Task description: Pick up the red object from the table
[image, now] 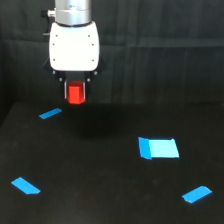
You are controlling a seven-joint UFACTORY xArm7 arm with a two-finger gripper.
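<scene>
The red object [76, 94] is a small bright red-orange faceted block, held between the two thin fingers of my gripper [75, 92] under the white gripper body. It hangs above the black table [100, 170], near the back at the exterior view's left, clear of the surface. The gripper is shut on it, with a finger on either side of the block.
Blue tape strips lie on the table: one [50, 113] just below and left of the gripper, one [26, 186] at the front left, one [197, 193] at the front right. A larger light-blue rectangle [158, 148] sits right of centre. A dark curtain hangs behind.
</scene>
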